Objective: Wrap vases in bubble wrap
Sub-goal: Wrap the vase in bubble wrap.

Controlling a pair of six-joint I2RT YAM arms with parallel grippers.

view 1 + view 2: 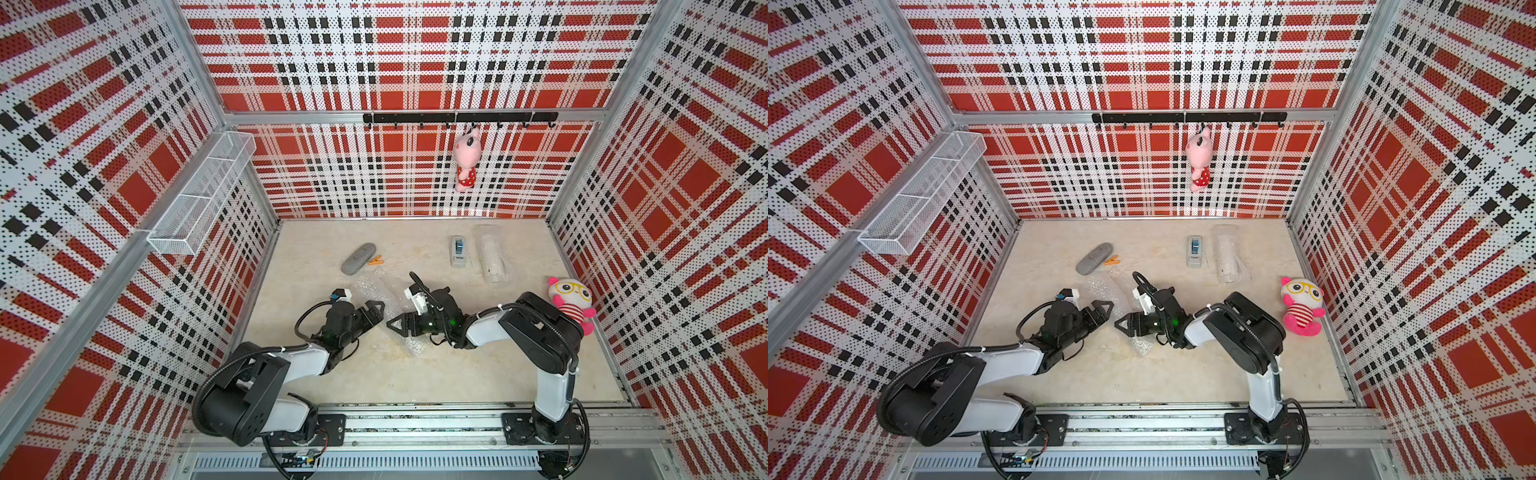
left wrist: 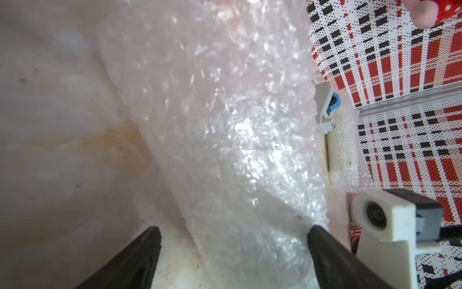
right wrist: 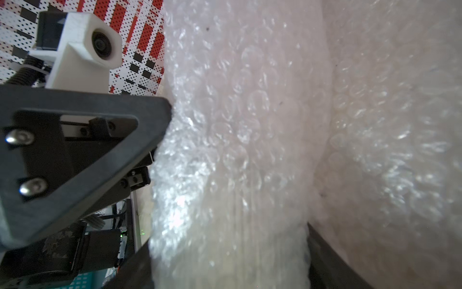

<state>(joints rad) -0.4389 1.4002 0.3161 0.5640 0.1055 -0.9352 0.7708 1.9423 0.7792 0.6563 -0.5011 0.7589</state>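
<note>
Plaid red, white and black perforated walls are enclosing a pale marbled tabletop.

- Landmark: small grey tape dispenser with a blue core.
- Just beside the dispenser, on the robot's right, a tight roll of clear bubble wrap is lying flat. A slim white vase is showing through it, so one vase is looking wrapped. Cannot tell whether it is taped.
- Nearer the arms than the dispenser and to its left, a looser clear bubble wrap bundle is lying between both claws. Probably the second wrap is in hand. Cannot tell whether the clear glass vase is inside.
- Left gripper is standing released, jaws wide and straddling the bundle, with one tip brushing its edge.
- Right gripper is looking clenched around the same bundle, jaws pressing both flanks.
- Left to do, by my reading: closing and securing this bundle.
- Writing: no brand, label or lettering is reading legibly anywhere.
</note>
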